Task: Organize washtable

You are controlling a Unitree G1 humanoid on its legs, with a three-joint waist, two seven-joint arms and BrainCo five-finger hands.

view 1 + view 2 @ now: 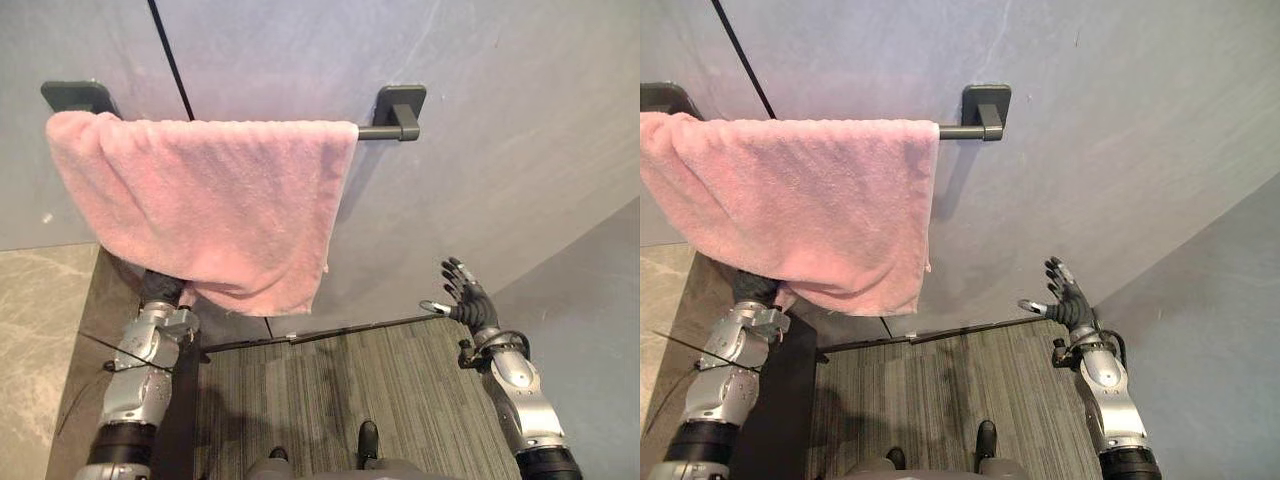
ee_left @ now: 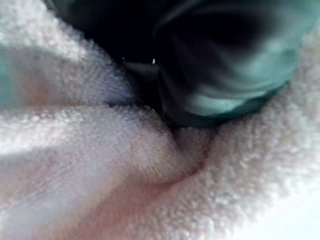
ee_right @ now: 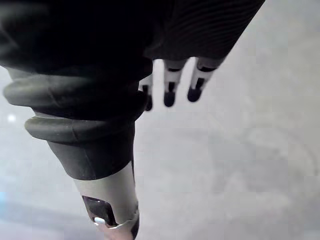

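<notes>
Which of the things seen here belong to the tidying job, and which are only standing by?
Job: pink towel, towel bar, left robot hand under the towel's lower edge.
Not in use: right robot hand, open in the air; wall; carpet.

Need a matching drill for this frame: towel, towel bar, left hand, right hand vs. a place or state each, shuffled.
Column 1
1 towel
2 towel bar
3 left hand
4 right hand

Column 2
A open, holding nothing
B fixed to the wall
C tucked under the towel's lower edge
D pink, draped over the bar

Pairs: 1-D, 2-B, 3-C, 4-A
</notes>
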